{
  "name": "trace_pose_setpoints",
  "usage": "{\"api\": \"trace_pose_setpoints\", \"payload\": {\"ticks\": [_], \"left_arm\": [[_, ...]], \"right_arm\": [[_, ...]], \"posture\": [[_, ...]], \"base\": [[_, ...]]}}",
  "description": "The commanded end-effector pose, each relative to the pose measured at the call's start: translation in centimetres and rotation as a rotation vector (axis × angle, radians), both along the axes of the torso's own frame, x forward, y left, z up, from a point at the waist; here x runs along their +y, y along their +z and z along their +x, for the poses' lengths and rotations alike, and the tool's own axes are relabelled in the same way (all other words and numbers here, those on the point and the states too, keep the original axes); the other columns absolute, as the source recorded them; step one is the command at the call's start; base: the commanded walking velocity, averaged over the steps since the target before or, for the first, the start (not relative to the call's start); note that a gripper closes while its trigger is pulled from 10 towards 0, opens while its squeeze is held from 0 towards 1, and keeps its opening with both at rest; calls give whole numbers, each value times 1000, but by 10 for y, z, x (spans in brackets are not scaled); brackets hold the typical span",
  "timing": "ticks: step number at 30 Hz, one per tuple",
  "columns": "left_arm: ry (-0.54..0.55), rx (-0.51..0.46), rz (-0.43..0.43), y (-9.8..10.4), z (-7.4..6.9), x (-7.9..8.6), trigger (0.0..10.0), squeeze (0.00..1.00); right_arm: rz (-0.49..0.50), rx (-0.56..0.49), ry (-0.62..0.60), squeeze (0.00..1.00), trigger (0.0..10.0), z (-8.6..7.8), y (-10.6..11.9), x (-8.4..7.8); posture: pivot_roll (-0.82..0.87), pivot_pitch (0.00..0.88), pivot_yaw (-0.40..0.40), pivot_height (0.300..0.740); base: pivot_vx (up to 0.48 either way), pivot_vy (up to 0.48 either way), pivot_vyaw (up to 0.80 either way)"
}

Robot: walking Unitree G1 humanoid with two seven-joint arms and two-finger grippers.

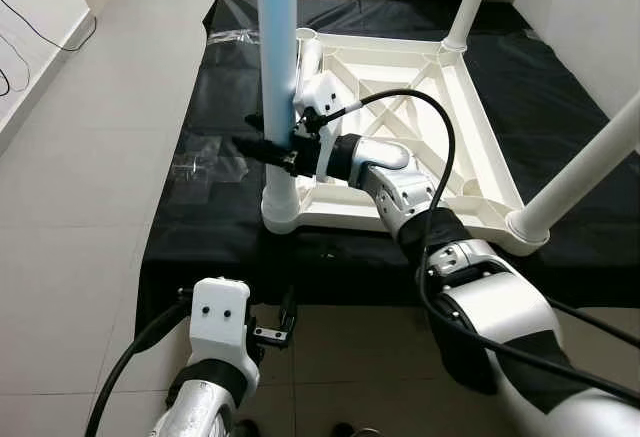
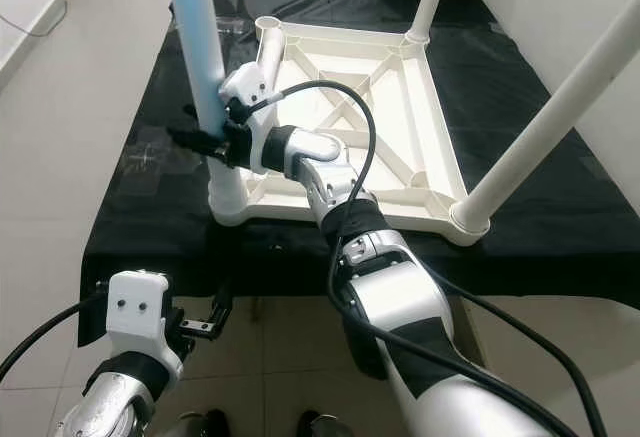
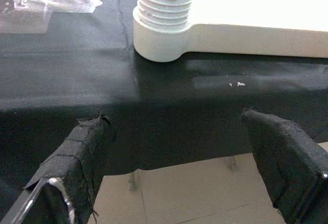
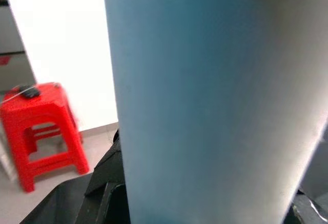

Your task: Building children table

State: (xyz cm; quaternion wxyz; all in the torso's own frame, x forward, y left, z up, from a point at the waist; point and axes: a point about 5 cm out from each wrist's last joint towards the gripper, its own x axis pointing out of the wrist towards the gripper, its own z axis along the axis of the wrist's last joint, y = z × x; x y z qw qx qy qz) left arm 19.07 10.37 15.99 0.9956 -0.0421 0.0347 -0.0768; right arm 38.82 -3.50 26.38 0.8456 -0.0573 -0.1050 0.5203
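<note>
Now | right gripper (image 1: 262, 147) clamps blue leg (image 1: 277, 37) | tabletop (image 1: 470, 107) upside-down

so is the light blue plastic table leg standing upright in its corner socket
Yes, upright: the light blue plastic table leg rises straight from the white corner socket, with the right gripper shut around it.

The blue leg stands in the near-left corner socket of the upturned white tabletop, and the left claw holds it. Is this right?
Not quite. The right claw, not the left, is shut around the blue leg, as the left eye view shows. The left claw hangs open below the edge of the tabletop. The rest is correct.
</note>
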Motion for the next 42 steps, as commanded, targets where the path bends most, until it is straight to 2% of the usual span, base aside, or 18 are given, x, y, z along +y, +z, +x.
{"api": "trace_pose_setpoints", "payload": {"ticks": [1,4,6,7,8,9,12,15,17,20,21,22,24,25,26,27,36,42], "left_arm": [[12,9,7,-1,-1,1,10000,0],[12,6,10,-1,0,2,10000,0],[17,2,14,0,1,3,10000,0],[17,2,14,0,1,3,10000,0],[23,-1,18,0,2,5,10000,0],[25,-4,20,0,3,6,10000,0],[28,-10,22,1,5,7,10000,0],[30,-13,24,1,6,7,10000,0],[34,-19,29,1,8,9,10000,0],[36,-21,32,1,9,10,10000,0],[36,-23,34,2,10,10,10000,0],[36,-25,33,2,10,10,10000,0],[34,-27,33,2,11,10,10000,0],[30,-29,32,3,11,10,10000,0],[30,-29,32,3,11,10,10000,0],[27,-30,31,3,11,9,10000,0],[16,-33,35,2,13,9,10000,0],[14,-30,40,1,13,9,10000,0]], "right_arm": [[-34,119,-141,0,10000,5,-34,-14],[-57,142,-292,0,10000,11,-39,-22],[-98,173,-540,0,10000,20,-44,-37],[-98,173,-540,0,10000,20,-44,-37],[-70,212,-836,0,10000,28,-47,-59],[-49,240,-954,0,10000,28,-49,-68],[5,278,-1116,0,10000,27,-52,-79],[38,303,-1195,0,10000,26,-54,-82],[140,348,-1406,0,10000,18,-57,-85],[191,368,-1492,0,10000,12,-58,-84],[220,386,-1593,0,10000,6,-59,-81],[253,417,-1676,0,9098,1,-61,-76],[238,454,-1760,0,9412,-3,-64,-72],[242,466,-1816,0,8118,-7,-65,-66],[242,466,-1816,0,8118,-7,-65,-66],[247,471,-1845,0,9216,-9,-66,-62],[306,496,-1932,0,8980,-24,-67,-48],[341,422,-1892,0,10000,-22,-57,-47]], "posture": [[95,246,-96,740],[96,244,-94,740],[94,240,-93,740],[94,240,-93,740],[91,236,-91,740],[91,236,-91,740],[92,229,-90,740],[93,226,-89,740],[93,218,-88,740],[96,216,-86,740],[99,211,-86,740],[99,211,-86,740],[99,211,-86,740],[104,204,-84,740],[104,204,-84,740],[104,204,-84,740],[115,194,-77,740],[112,193,-76,740]], "base": [[0,0,0],[0,0,0],[0,0,0],[0,0,0],[0,0,0],[0,0,0],[0,0,0],[0,0,0],[0,0,0],[0,0,0],[0,0,0],[0,0,0],[0,0,0],[0,0,0],[0,0,0],[0,0,0],[0,0,0],[0,0,0]]}}
